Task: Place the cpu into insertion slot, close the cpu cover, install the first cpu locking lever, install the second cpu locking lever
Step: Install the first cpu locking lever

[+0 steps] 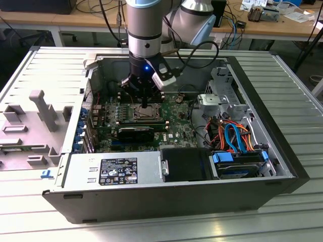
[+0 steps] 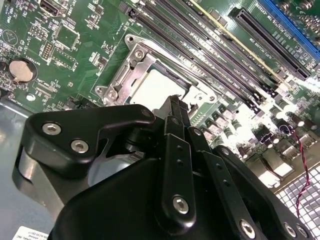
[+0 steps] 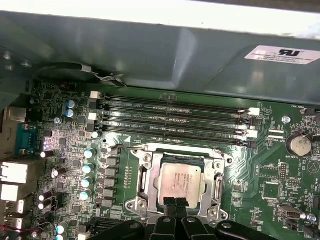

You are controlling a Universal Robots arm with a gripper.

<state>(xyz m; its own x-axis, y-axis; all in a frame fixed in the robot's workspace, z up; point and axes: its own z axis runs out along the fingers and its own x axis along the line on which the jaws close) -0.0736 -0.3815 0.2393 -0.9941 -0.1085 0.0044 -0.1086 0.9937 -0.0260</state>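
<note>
Gripper (image 1: pixel 145 103): mounted on the arm, lowered into the open computer case (image 1: pixel 272 101) and hanging directly above the processor socket. In the first wrist view its two black fingertips (image 3: pixel 176 204) stand pressed together, hovering above the cpu and overlapping the 6 o'clock edge of its metal top; nothing is clamped between them. In the second wrist view the black finger linkages (image 2: pixel 177 165) converge to a closed tip over the same spot.

Cpu (image 3: pixel 179 179): flat square chip with a silver-grey top, seated in the insertion slot (image 3: pixel 142 175) and lying level inside it. Also seen in the second wrist view (image 2: pixel 152 86).

Cpu cover (image 3: pixel 216 186): thin silver metal frame lying flat around the chip, its window leaving the chip's top exposed.

Locking lever (image 3: pixel 150 146): thin wire rod running along the 12 o'clock side of the socket frame; whether it is latched cannot be told.

Memory slots (image 3: pixel 175 117): four long narrow black slots, parallel, just beyond the socket at 12 o'clock.

Coin battery (image 3: pixel 299 145): round, silver, at 2 o'clock from the socket on the green circuit board (image 3: pixel 265 170).

Expansion card (image 1: pixel 136 133): black, beside the socket toward the case's near side in the exterior view.

Bench (image 1: pixel 282 222): ribbed metal surface carrying the case.
</note>
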